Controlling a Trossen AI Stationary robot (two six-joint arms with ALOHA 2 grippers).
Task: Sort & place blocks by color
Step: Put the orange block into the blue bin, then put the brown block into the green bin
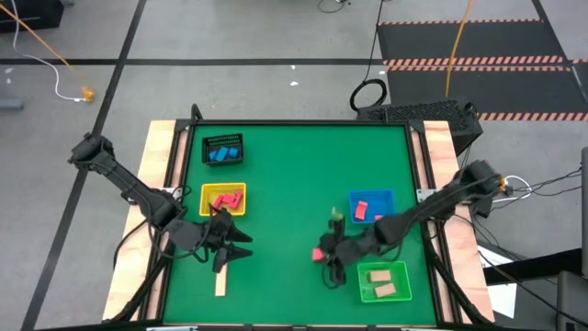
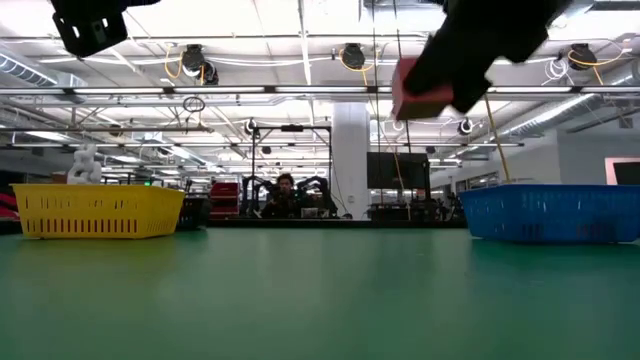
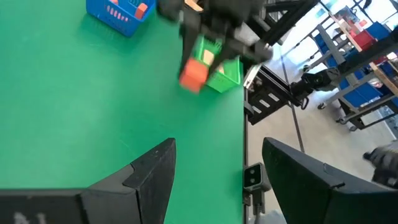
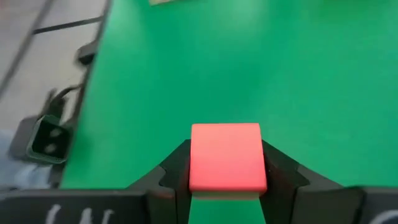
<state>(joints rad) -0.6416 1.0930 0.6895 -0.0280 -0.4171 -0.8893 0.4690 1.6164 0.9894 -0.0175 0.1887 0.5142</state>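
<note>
We have the right claw (image 4: 225, 180) clamped on a small red wooden block (image 4: 226, 155), held clear above the green surface (image 1: 294, 184) between the trays. To do this carry well, we judge we should keep the grip square and firm, pick the tray that matches red, and lower the block fully inside the rim before letting go. The flat yellow tray (image 1: 208, 193) holds red blocks; the blue tray (image 1: 386, 196) also holds red pieces; the green tray (image 1: 401, 269) holds two pale tan blocks; the black wire basket (image 1: 223, 140) holds blue ones. One pale tan bar (image 1: 221, 281) lies on the surface near the left claw (image 1: 241, 244), whose fingers stand apart and empty.
</note>
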